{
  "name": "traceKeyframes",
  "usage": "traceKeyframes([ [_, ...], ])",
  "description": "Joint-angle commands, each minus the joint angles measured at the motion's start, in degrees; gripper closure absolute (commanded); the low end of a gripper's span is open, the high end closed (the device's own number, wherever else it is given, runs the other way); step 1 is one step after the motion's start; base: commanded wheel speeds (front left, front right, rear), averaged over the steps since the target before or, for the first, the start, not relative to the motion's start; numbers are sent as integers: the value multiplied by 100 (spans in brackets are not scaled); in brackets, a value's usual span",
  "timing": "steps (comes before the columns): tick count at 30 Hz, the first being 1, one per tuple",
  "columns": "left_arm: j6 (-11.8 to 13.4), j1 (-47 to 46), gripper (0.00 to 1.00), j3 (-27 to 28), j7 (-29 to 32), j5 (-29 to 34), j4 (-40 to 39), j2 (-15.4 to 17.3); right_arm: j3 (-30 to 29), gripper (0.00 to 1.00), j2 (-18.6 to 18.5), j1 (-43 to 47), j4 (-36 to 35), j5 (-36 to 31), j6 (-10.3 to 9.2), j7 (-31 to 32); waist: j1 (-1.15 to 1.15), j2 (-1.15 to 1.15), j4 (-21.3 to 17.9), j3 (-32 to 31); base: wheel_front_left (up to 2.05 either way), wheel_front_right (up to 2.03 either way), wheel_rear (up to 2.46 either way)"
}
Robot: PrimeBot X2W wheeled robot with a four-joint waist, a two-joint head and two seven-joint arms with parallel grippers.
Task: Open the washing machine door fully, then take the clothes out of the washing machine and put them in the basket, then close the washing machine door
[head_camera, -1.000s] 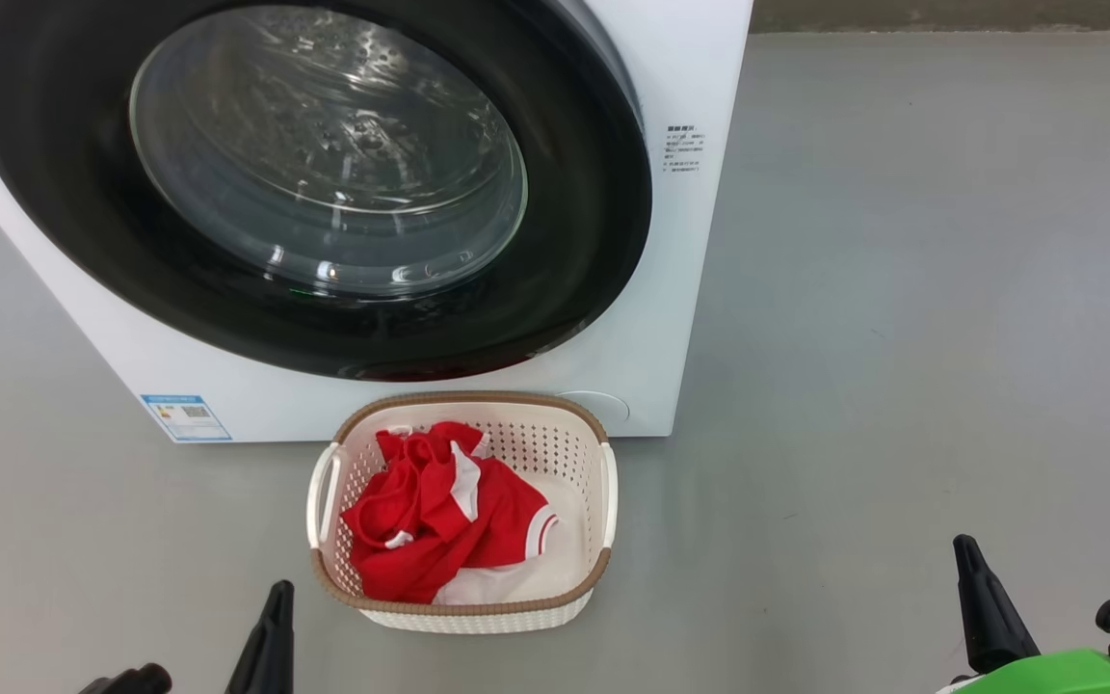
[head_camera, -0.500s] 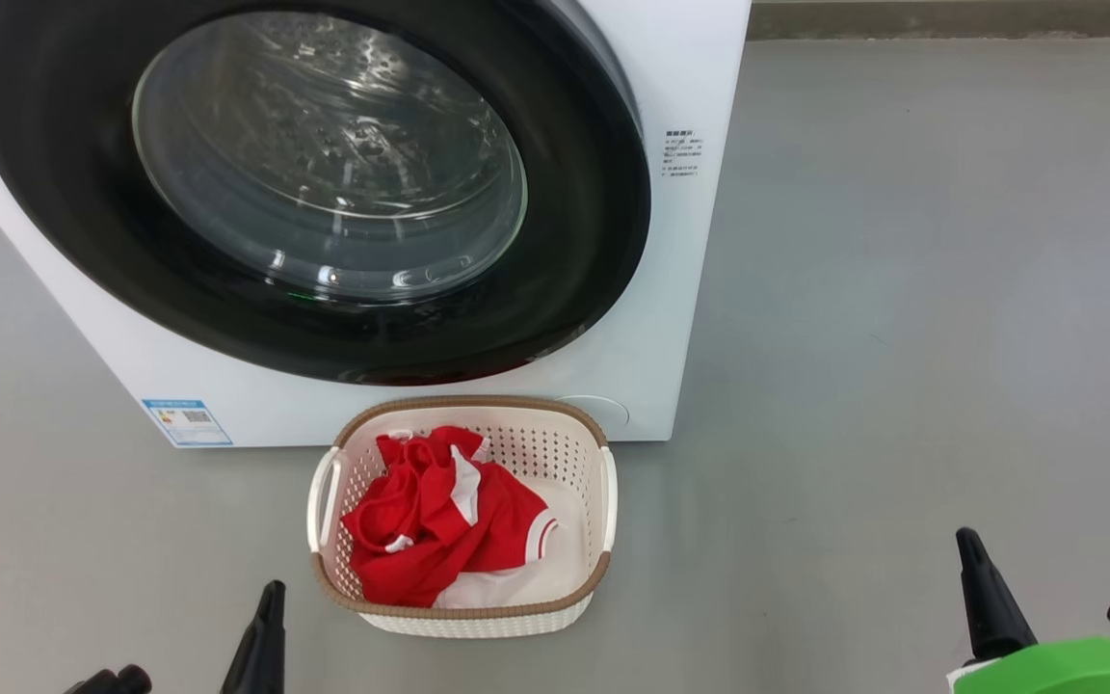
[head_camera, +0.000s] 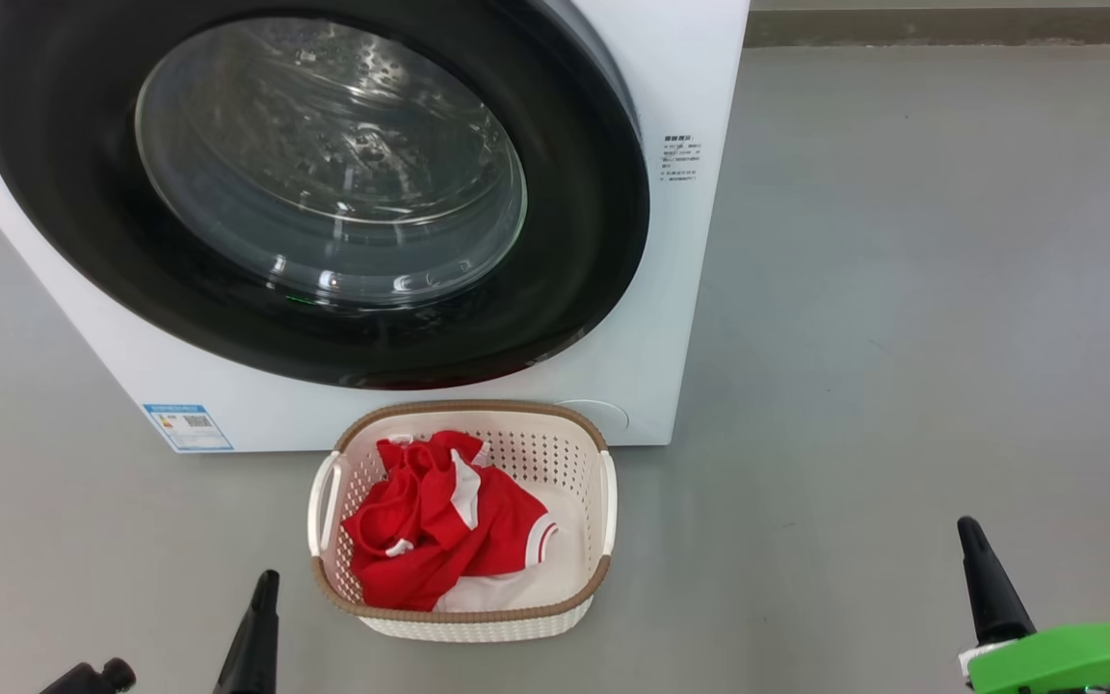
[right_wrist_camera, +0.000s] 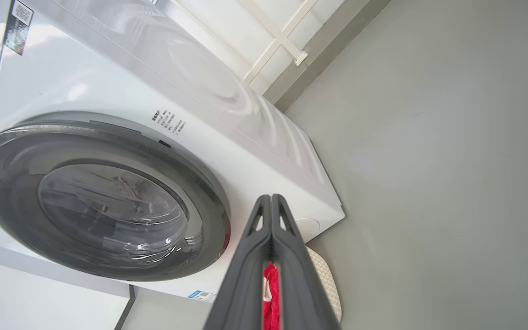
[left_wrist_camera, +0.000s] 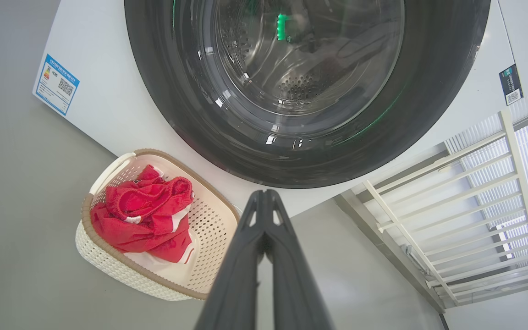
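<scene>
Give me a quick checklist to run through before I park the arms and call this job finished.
1. Clothes in the basket: ok, the red garment lies wholly inside.
2. Drum emptied: ok, no fabric seen through the glass.
3. Washing machine door closed: ok, its rim sits flush on the washing machine.
4. Door latched: cannot tell.
5. Left gripper: ok, shut, empty, clear of the basket.
6. Right gripper: ok, shut, empty, over bare floor.
</scene>
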Motion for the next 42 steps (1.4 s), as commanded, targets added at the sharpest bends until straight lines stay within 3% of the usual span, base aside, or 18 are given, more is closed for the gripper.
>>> traceKeyframes([
  [1,-20,-222,100,148,56,-186,-126,91,46,100,-103,-313,-152,183,-3,58,0,0,-1,-6,0,0,0],
  [42,-33,-468,100,413,750,-2737,-128,110,6,100,-128,-708,-175,2456,-5,755,0,0,-13,-138,0,0,0],
])
